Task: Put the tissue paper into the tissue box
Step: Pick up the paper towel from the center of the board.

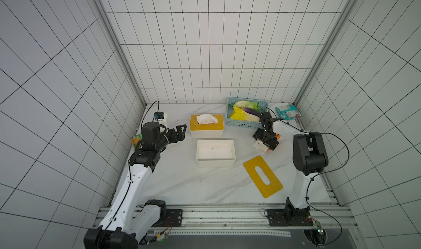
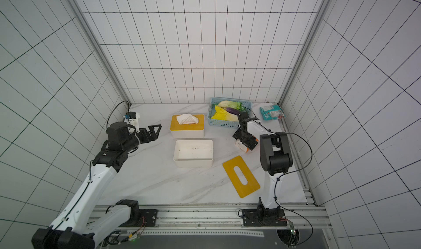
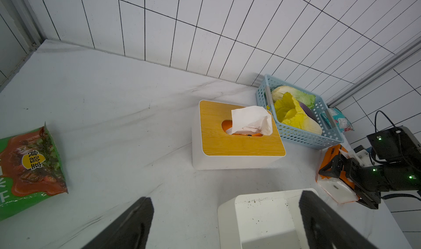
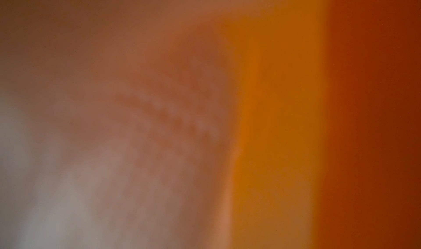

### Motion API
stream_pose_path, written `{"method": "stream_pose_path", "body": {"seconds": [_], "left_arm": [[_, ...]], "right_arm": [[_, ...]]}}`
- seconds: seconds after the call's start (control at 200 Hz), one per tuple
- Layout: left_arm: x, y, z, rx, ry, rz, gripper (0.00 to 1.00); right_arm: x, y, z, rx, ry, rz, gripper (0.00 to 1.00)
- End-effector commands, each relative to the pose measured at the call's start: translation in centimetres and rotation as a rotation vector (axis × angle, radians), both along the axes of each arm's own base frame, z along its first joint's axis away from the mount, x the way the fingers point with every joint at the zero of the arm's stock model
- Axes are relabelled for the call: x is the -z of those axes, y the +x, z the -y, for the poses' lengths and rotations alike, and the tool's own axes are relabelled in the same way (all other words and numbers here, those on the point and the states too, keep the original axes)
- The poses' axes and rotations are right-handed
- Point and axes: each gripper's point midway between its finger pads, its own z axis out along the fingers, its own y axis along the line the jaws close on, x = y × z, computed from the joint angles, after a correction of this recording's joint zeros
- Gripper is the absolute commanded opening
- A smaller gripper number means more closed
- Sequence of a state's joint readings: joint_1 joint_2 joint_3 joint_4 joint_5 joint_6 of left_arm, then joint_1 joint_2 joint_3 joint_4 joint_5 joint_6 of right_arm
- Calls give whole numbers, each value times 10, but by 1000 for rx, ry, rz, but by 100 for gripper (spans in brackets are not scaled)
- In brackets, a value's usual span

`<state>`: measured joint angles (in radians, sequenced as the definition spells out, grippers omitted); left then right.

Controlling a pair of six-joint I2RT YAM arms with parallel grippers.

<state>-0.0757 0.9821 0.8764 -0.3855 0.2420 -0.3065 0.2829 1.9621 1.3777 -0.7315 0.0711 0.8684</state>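
**While the Right Gripper Straddles the Tissue Paper Pack, the Tissue Box Stands Open**

As both top views show, the marble table [image 1: 182,186] carries all items, and clock directions below are read with 12 o'clock at the far wall.

1. Left arm [image 1: 134,179]: reaches in from 8 o'clock. The left gripper [image 1: 183,132] hangs over bare table near 10 o'clock. Its fingers [image 3: 132,222] are spread wide with nothing between them.
2. Right arm [image 1: 309,152]: reaches in from 4 o'clock. The right gripper [image 1: 265,140] points down at 3 o'clock. Its jaws are apart, one on each side of the tissue paper pack.
3. Tissue box [image 1: 215,163]: white, at table centre, lid off, interior empty apart from dark specks.
4. Second box [image 1: 206,132]: just beside the tissue box at its 12 o'clock. Its wood-tone lid is fitted, and a white sheet [image 1: 206,119] stands out of the slot.
5. Basket [image 1: 241,123]: light blue, at 1 o'clock near the far wall. It holds cabbages [image 1: 247,104] and an eggplant [image 1: 250,110].
6. Loose lid [image 1: 272,186]: yellow, slotted, flat on the table at 5 o'clock, turned diagonally.
7. Tissue paper pack [image 3: 339,187]: orange wrapper with a clear white end, lying on the table at 3 o'clock, outside the tissue box.
8. Green snack bag [image 3: 32,165]: at 9 o'clock by the wall, partly hidden by the left arm in the top views.
9. Teal packet [image 1: 288,112]: in the far corner at 2 o'clock.

The right wrist view gives only an orange and whitish blur.
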Motion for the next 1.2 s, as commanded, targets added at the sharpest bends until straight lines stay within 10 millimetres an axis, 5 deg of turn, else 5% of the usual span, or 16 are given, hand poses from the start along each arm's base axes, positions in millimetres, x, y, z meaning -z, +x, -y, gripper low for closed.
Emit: {"method": "stream_pose_path", "body": {"seconds": [0.0,0.305,0.82,1.059,1.194], "left_arm": [[-10,0,1,6,-11,23,98],[-9,1,1,7,-12,21,98],[-9,1,1,9,-16,20,98],[-10,1,1,9,-16,22,98],[-10,0,0,7,-15,24,98]], "right_arm": [[10,-6,-3,-15,-7,-52,95],[-7,-10,-1,-14,-2,-18,85],[-94,-17,6,-1,23,185,81],[-155,-11,-29,-216,48,384,80],[-196,-9,-81,-480,92,545,77]]}}
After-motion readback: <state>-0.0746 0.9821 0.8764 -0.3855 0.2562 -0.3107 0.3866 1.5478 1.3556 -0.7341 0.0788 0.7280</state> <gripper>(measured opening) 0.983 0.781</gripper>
